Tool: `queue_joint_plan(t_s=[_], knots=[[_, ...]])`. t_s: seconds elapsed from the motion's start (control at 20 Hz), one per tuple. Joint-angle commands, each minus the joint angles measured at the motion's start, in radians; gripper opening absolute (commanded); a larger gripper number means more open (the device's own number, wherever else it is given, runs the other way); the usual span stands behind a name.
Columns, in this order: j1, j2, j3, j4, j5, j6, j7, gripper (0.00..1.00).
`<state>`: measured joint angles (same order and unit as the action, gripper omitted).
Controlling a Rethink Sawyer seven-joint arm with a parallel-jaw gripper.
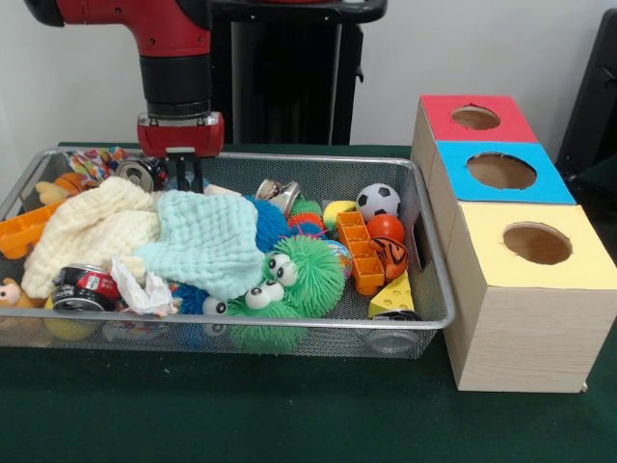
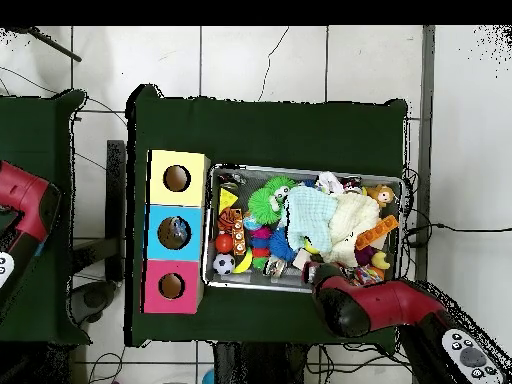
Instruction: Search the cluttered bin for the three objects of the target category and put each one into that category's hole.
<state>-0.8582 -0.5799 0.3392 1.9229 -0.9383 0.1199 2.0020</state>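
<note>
Silver wire mesh forms the cluttered bin (image 1: pixel 434 289) on the green desk (image 1: pixel 241 415), heaped with toys. The gripper (image 1: pixel 185 178) hangs over the bin's far left part in the front view, beside a drink can (image 1: pixel 142 172); whether its fingers are released or clenched cannot be told. A cream cloth (image 1: pixel 92 231) and mint cloth (image 1: pixel 212 241) cover the pile. No bottles show clearly. The three-hole box (image 1: pixel 521 251) stands right of the bin.

The red, rounded plastic arm (image 1: pixel 145 24) carries a black ribbed cylindrical wrist (image 1: pixel 176 82). Below it, a red flanged collar tops the small black hand (image 1: pixel 186 171). A grey button panel (image 2: pixel 470 357) sits at five o'clock overhead.
</note>
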Motion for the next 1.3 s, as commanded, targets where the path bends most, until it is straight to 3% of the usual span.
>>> queue_joint_plan(t_s=[0.05,0.5,1.3], knots=[[-0.039,0.101,0.036,-0.078,-0.033,0.080,-0.069,0.00],[-0.086,-0.020,0.112,0.016,0.053,0.183,-0.115,0.00],[-0.068,-0.045,0.110,0.033,0.043,0.187,-0.076,0.00]])
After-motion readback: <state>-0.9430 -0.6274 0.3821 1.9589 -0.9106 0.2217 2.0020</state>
